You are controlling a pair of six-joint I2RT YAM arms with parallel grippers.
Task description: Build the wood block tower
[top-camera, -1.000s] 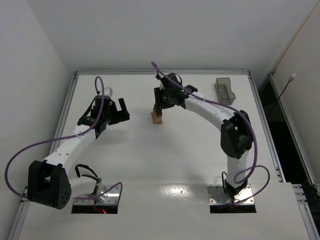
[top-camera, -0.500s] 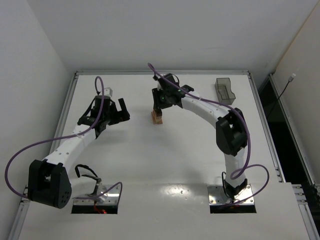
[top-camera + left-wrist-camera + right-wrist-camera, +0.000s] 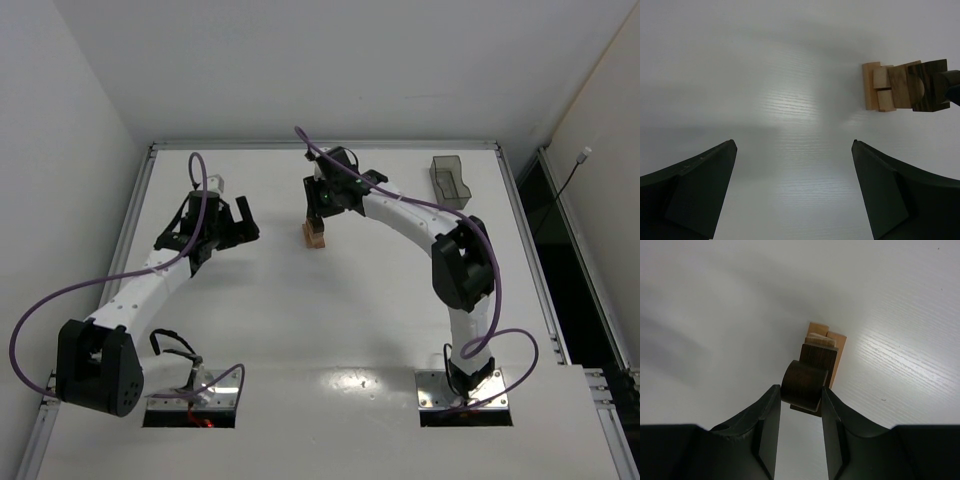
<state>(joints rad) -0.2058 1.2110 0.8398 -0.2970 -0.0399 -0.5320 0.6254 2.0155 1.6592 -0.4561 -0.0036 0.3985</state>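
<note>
The wood block tower (image 3: 315, 235) stands at the middle back of the table, light tan blocks below and dark brown ones on top. In the left wrist view the tower (image 3: 890, 87) lies sideways at the upper right. My right gripper (image 3: 318, 214) is directly above it. In the right wrist view my right gripper (image 3: 800, 390) is shut on a dark rounded block (image 3: 802, 385) that sits on the tower's dark top block (image 3: 818, 357), with the tan base (image 3: 836, 347) below. My left gripper (image 3: 241, 227) is open and empty, left of the tower, over bare table (image 3: 794, 145).
A clear grey plastic bin (image 3: 450, 180) stands at the back right of the table. The table's raised rim (image 3: 320, 145) runs along the back edge. Purple cables loop from both arms.
The right arm's elbow has swung left and back while its gripper stayed over the tower. The left arm has not moved.
</note>
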